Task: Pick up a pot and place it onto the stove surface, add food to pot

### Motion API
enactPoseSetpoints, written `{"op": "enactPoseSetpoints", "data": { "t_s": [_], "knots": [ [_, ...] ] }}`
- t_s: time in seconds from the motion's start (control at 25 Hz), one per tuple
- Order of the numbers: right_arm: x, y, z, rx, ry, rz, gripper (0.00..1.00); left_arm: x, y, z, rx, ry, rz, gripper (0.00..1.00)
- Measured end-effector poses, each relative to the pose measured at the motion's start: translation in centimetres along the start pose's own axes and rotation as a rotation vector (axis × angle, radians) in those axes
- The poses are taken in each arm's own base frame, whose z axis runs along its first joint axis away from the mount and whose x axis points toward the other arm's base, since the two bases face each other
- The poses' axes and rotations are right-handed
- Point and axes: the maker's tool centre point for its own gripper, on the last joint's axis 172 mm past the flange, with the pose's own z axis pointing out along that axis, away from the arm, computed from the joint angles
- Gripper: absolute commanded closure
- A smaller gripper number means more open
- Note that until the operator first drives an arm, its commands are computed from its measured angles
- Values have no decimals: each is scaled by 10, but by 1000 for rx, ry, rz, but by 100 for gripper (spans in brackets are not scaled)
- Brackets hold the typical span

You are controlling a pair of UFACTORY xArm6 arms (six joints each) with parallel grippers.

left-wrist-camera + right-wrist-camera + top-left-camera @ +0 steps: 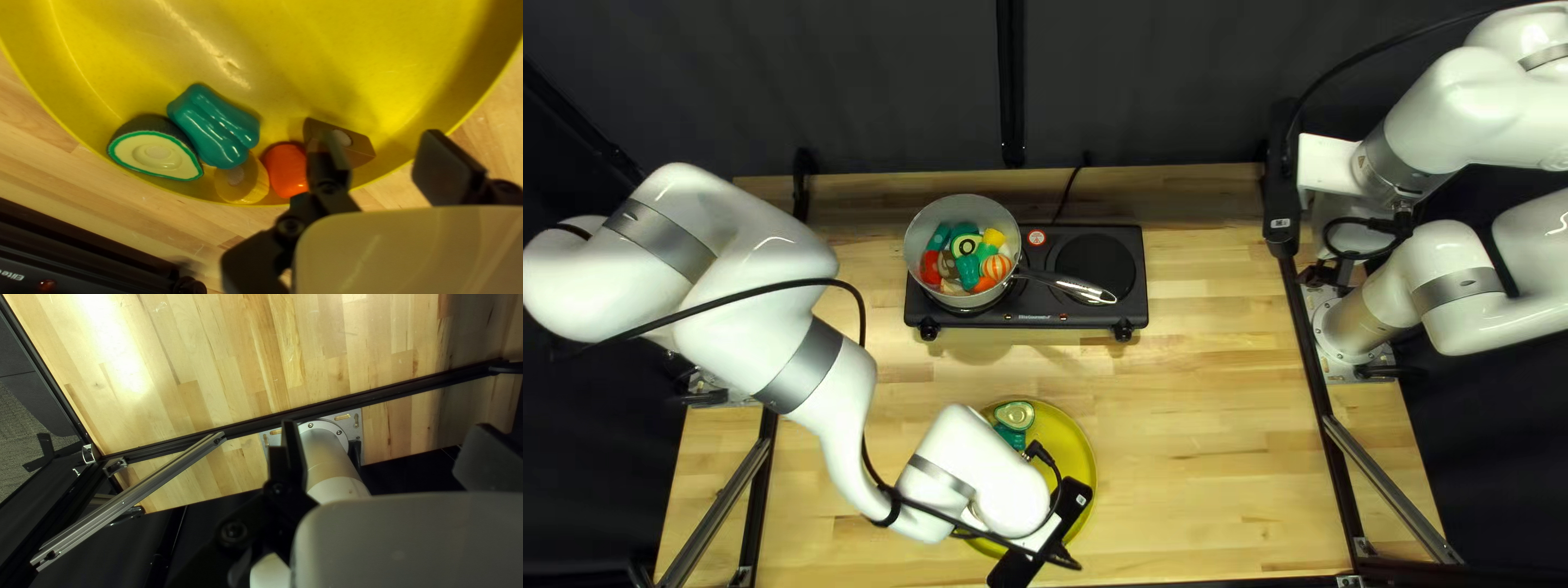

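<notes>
The grey pot [928,222] sits on the left burner of the black stove [1078,320], holding several toy foods, its handle toward the right. My left gripper [1026,561] is over the yellow plate [1084,441]. In the left wrist view my left gripper [387,169] stands open above the plate [305,60]; the brown wedge [357,149] lies below and partly behind one finger. Beside it are an orange piece [286,169], a yellow piece [239,179], a green pepper [215,125] and an avocado half [158,155]. My right gripper [1282,234] is raised at the right; in its wrist view, that gripper [376,457] is open and empty.
The right burner [1096,267] is bare apart from the handle's end near it. Wooden table [1220,436] shows between the plate and my right arm's base [1356,332]. A metal frame bar [136,495] runs beside that base.
</notes>
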Motion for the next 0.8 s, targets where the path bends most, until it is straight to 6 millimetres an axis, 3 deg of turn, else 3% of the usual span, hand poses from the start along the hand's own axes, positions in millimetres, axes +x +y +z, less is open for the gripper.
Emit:
{"op": "enactPoseSetpoints", "data": {
  "t_s": [0.24, 0.64, 0.68, 0.72, 0.8],
  "knots": [
    [0, 0, 0, 0, 0, 0, 0, -4, -3, 16, 20, 42, 50, 0],
    [0, 0, 0, 0, 0, 0, 0, -7, -5, 24, 47, 101, 118, 0],
    [0, 0, 0, 0, 0, 0, 0, -7, -6, 26, 46, 109, 127, 15],
    [0, 0, 0, 0, 0, 0, 0, -7, -7, 28, 45, 115, 132, 100],
    [0, 0, 0, 0, 0, 0, 0, -7, -8, 30, 42, 124, 138, 100]
  ]
}}
